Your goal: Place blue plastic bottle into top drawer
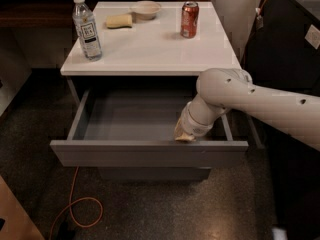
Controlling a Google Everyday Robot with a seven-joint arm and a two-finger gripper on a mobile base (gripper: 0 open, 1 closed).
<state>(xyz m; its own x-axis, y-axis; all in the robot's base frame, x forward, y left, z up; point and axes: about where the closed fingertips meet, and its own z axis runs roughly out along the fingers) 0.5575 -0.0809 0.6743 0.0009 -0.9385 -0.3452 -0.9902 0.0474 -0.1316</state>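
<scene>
The blue plastic bottle point(86, 28), clear bluish with a white cap and dark-and-white label, stands upright at the front left corner of the white cabinet top point(150, 46). The top drawer point(147, 153) is pulled wide open, its grey inside bare. My gripper point(184, 136) hangs from the white arm point(250, 101) at the drawer's front right, just behind the front panel, far from the bottle.
A red soda can point(189, 19), a pale bowl point(146, 9) and a yellow sponge point(119, 21) sit at the back of the cabinet top. An orange cable point(75, 204) lies on the dark floor. A dark cabinet point(290, 44) stands at the right.
</scene>
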